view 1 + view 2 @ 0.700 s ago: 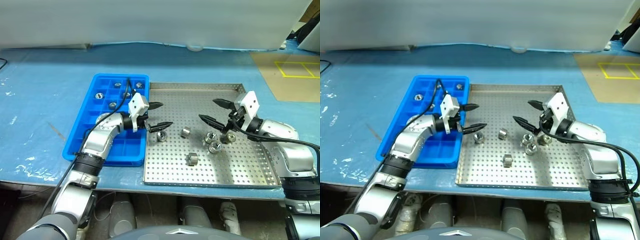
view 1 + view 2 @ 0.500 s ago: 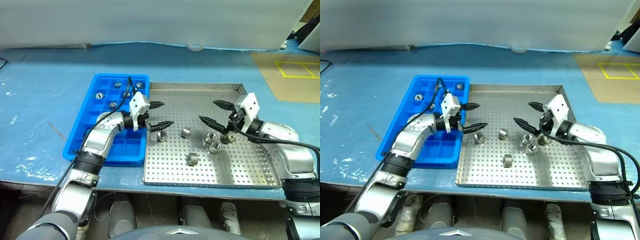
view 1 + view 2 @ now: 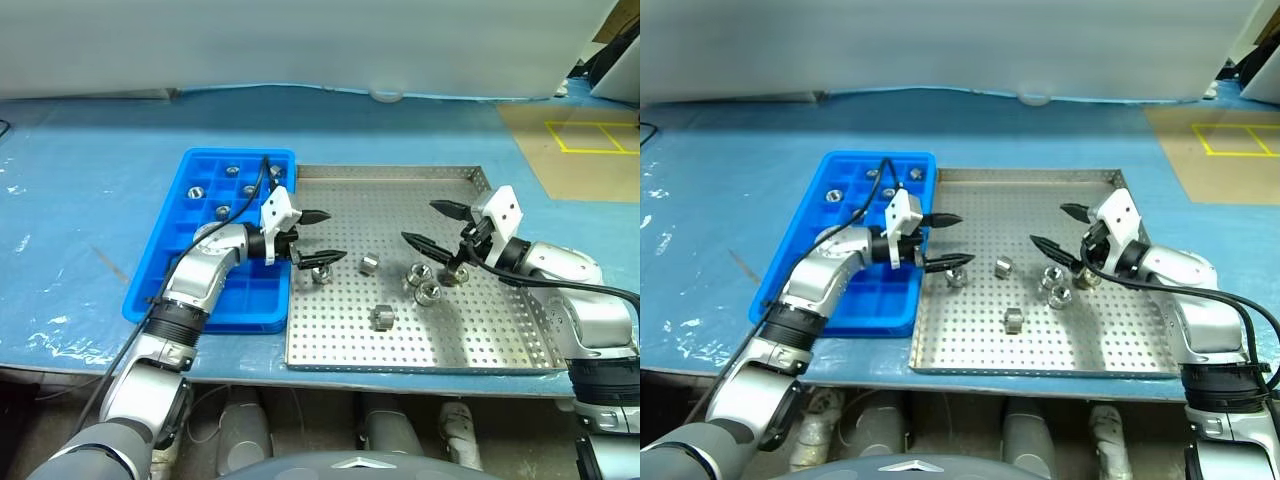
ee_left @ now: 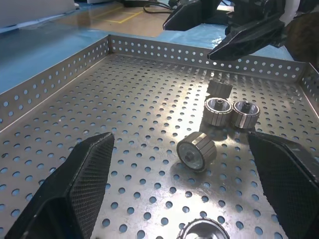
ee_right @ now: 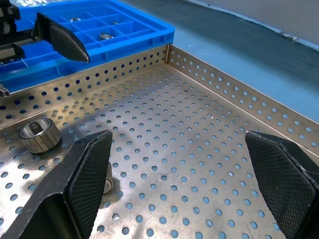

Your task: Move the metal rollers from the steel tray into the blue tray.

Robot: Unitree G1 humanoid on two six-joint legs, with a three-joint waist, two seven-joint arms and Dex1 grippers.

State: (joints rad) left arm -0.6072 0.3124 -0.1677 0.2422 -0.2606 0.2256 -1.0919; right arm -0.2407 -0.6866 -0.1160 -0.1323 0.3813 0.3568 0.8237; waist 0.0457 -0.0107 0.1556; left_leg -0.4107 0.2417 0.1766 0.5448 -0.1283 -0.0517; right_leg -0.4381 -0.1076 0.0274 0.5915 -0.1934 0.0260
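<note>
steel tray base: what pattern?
Steel tray base: silvery metal, regular grid of small round holes; clearest in left wrist view.

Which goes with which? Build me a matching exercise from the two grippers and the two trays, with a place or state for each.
1 left gripper
2 right gripper
3 blue tray
4 steel tray

A lies right of the blue tray
B open, over the steel tray's right half
C rollers in its far compartments
D open, at the steel tray's left edge

Pairs: 1-D, 2-B, 3-C, 4-A

Workshop: blue-covered bench, yellow bench-top markings

Even bright light; glare on steel tray; sharp.
</note>
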